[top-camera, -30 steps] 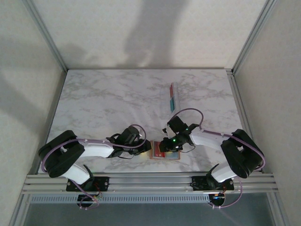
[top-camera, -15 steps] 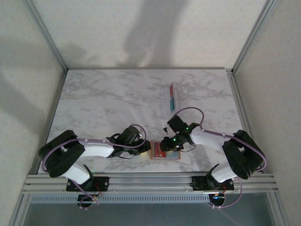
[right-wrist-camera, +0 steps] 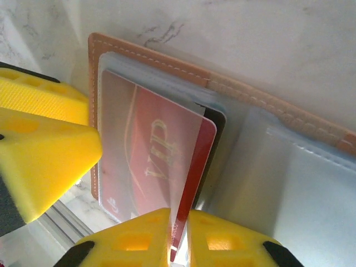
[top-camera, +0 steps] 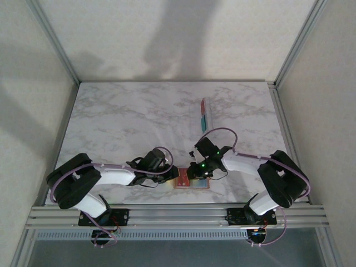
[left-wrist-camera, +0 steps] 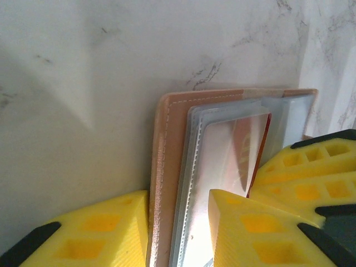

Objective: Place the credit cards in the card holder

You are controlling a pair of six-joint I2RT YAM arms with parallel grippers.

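The tan leather card holder (right-wrist-camera: 250, 97) lies open near the table's front edge (top-camera: 182, 181), its clear pockets facing up. A red credit card (right-wrist-camera: 150, 161) marked VIP sits part-way in the left pocket, with a black card (right-wrist-camera: 219, 125) under it. My right gripper (right-wrist-camera: 179, 233) is shut on the red card's outer edge. My left gripper (left-wrist-camera: 178, 233) is closed over the holder's left leather edge (left-wrist-camera: 167, 156), one finger outside the edge and one on the pocket. More credit cards (top-camera: 204, 115), teal and red among them, lie farther back.
Both grippers (top-camera: 172, 177) (top-camera: 193, 173) meet over the holder close to the front rail (top-camera: 178, 214). The marble table (top-camera: 122, 122) stretches mostly bare behind them. Grey walls and aluminium posts enclose the sides.
My right gripper has closed on the red card and its arm has shifted slightly left. The left arm has stayed put.
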